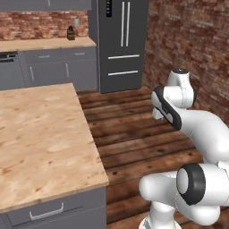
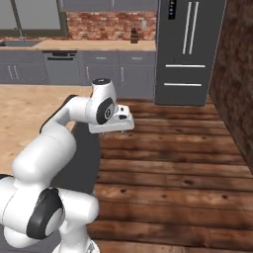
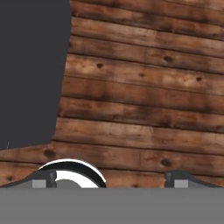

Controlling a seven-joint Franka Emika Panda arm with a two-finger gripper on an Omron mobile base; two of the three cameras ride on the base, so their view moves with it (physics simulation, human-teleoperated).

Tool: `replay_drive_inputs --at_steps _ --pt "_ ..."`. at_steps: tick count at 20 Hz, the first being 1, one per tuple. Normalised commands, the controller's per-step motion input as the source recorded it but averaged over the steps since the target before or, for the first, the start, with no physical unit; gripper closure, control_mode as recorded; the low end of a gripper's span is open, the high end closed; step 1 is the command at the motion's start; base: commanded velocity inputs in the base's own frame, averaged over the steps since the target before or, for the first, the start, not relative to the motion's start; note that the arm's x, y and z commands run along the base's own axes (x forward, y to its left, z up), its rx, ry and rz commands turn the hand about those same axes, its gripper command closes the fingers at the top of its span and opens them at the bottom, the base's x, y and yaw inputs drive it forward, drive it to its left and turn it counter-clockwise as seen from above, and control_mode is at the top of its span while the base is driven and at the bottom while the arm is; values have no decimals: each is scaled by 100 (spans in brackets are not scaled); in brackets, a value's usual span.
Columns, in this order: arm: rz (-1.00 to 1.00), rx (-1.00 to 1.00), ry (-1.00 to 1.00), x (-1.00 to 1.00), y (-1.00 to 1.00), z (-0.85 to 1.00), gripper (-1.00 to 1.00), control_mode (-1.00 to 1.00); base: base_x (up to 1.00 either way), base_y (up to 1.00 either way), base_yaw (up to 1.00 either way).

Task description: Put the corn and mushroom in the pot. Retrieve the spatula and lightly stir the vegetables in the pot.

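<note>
The end effector point(image 3: 112, 179) is hanging spread wide and empty, its fingertips point(image 3: 43, 180) pointing down at the wooden floor point(image 3: 144, 96) beside the dark side of the kitchen island point(image 1: 40, 134). The arm is folding over open floorboards, the fridge point(image 2: 190, 49) well beyond. Corn, mushroom, pot and spatula are apparently elsewhere in the kitchen. The likely risk: the base driving on with the arm low, clipping the kitchen island's corner.
</note>
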Motion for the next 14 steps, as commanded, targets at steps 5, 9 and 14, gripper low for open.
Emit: replay_drive_inputs --at_steps 5,9,14 --pt "0 0 0 0 0 0 -100 100 80 -31 0" --pt "0 0 0 0 0 0 -100 100 99 0 0" --pt "0 0 0 0 0 0 -100 100 100 -3 0"
